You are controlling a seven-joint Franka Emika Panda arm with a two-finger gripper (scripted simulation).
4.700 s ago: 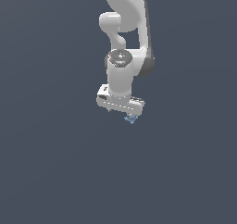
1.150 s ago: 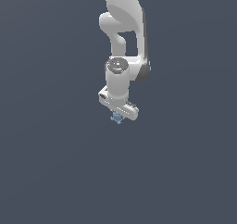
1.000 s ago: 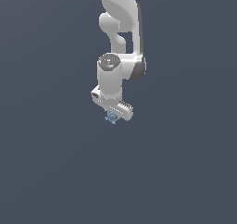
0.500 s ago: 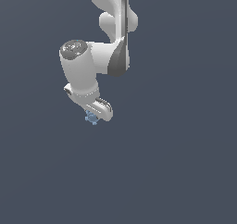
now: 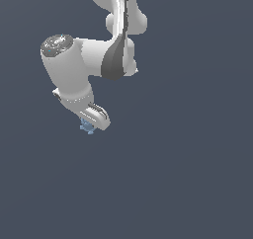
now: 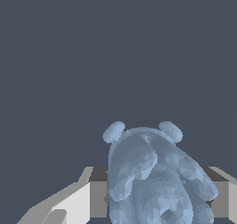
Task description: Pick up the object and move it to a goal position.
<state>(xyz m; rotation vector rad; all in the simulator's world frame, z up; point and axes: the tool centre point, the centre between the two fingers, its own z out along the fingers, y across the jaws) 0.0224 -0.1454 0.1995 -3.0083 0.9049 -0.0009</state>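
The object is a tiny light-blue knobbly lump (image 5: pixel 87 126); in the exterior view it pokes out just below my white gripper (image 5: pixel 91 123). The gripper is shut on it and holds it in the air, at the exterior view's left. In the wrist view the lump (image 6: pixel 152 177) fills the space between my two fingers (image 6: pixel 76 201), which press on its sides. Two small round knobs stick out from its far end. The fingertips themselves are visible on either side of the lump.
Only a plain dark blue-grey background shows around the arm (image 5: pixel 106 60) in both views. No table edge, container or other object is visible.
The arm has swung toward the exterior view's left and closer to the camera, carrying the light-blue lump with it. The gripper has stayed shut on it.
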